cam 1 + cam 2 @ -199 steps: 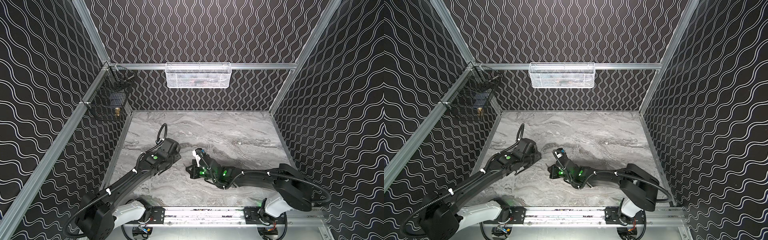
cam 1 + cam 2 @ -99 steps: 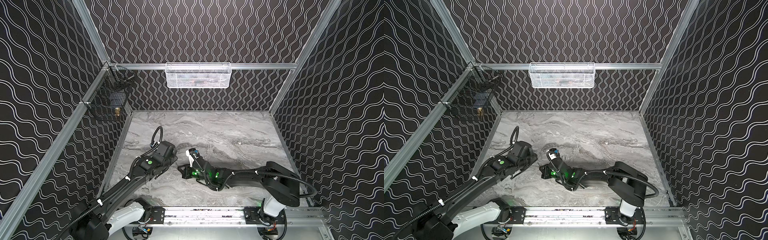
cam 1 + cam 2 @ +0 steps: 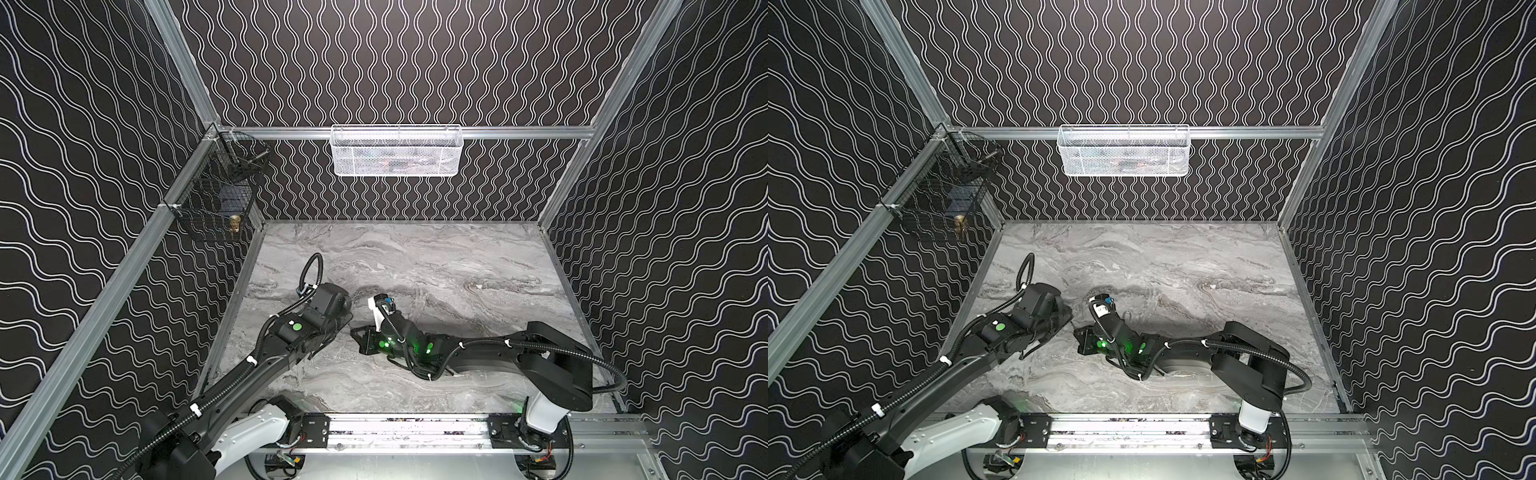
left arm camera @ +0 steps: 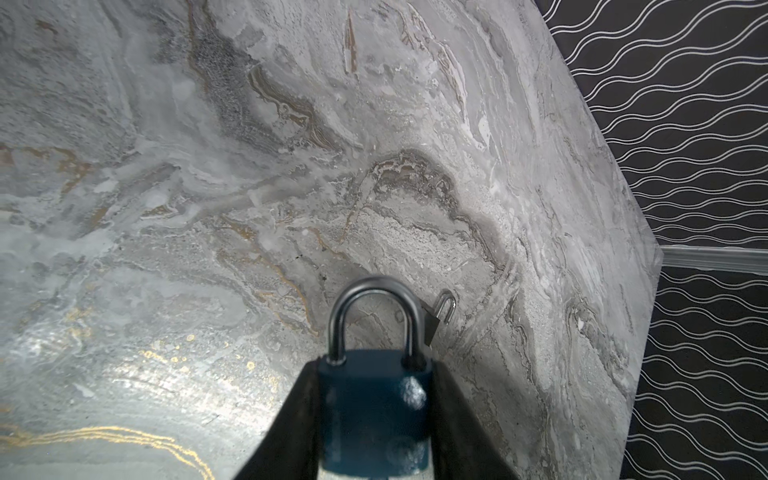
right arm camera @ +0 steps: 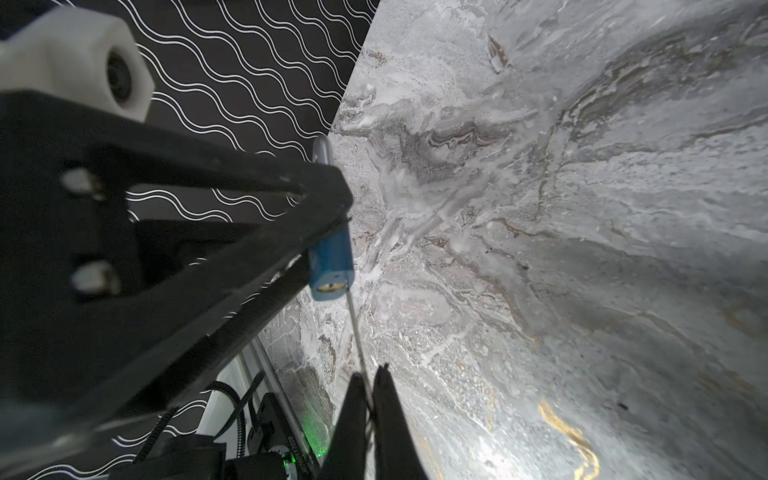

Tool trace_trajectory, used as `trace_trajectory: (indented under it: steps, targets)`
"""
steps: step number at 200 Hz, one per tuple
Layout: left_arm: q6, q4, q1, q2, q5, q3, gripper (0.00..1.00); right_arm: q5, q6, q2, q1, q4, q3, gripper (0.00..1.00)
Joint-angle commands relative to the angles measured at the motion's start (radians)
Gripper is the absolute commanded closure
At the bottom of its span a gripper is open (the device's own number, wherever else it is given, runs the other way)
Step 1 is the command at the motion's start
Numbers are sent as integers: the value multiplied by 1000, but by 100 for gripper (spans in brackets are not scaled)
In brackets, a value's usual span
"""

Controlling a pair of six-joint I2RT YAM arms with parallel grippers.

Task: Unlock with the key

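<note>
One black wire basket hangs far behind and left of the left gripper, which is clamped on the blue padlock, shackle closed, while just to its right the right gripper pinches the key, tip at the padlock's base, over the marble tabletop, with a small metal loop lying just beyond.

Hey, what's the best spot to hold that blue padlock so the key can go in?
Clamp the blue padlock body across its two narrow sides, as the left tool does, coming at its broad face. That leaves the shackle and the keyway end free for the key in the right tool.
</note>
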Motion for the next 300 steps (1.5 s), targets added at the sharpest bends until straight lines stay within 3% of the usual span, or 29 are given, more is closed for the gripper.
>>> trace_trajectory:
  steps: [1,141,204,267,300]
  targets:
    - [-15,6,0,-1,-5,-1,90,17,-3,0,1,48,7,100]
    - [-14,24,-11,-35,-9,-8,91,-49,53,14,-44,36,37,100]
    - [-39,-4,-74,-18,-67,10,92,-81,5,6,-48,13,84,100]
    - [-31,16,-101,-14,-6,1,94,-151,-69,-4,-74,-46,140,100]
    - [-43,8,-100,-39,-46,0,94,-153,-77,-32,-74,-22,102,100]
